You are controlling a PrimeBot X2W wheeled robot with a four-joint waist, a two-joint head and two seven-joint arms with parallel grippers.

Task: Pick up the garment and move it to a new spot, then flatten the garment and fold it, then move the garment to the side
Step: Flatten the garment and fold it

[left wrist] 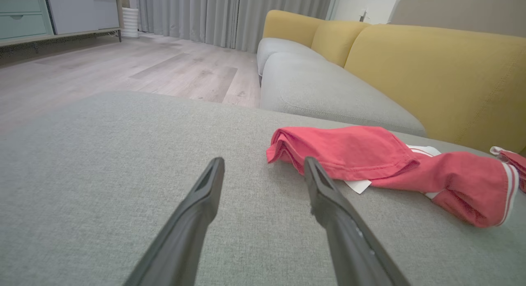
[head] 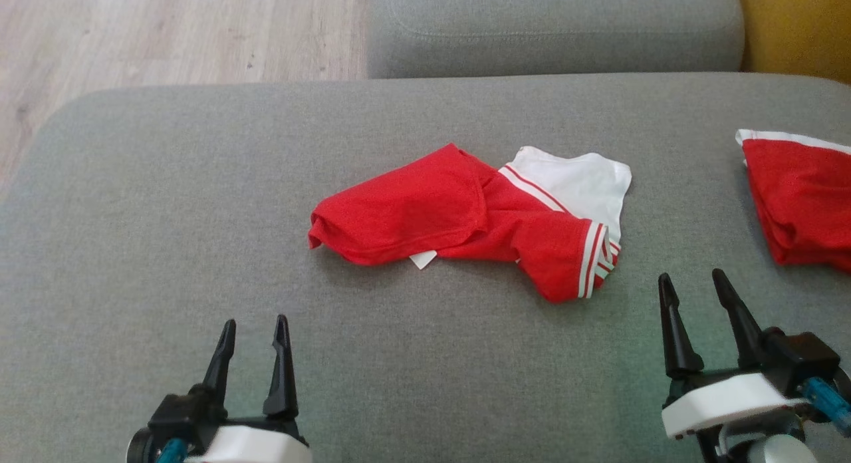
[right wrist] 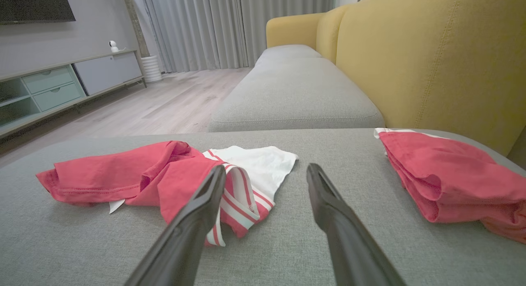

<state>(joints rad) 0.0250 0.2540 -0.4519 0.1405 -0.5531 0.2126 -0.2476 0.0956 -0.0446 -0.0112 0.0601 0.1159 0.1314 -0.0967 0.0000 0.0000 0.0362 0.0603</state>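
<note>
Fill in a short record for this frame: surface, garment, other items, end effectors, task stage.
surface: grey cushion
target: garment, red and white, crumpled, lying mid-cushion
other item: second red garment, at the cushion's right, apart from the target
arms: left end effector and right end effector, both open and empty, short of the target
stage: pick-up not yet done

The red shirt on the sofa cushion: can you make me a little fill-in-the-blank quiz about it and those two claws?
1. The crumpled garment is red and ____.
2. It lies on a ____ cushion.
3. The left claw and the right claw both stand ____, holding nothing.
4. A second red garment lies nearest the ____ claw.
Missing words: white; grey; open; right.
</note>
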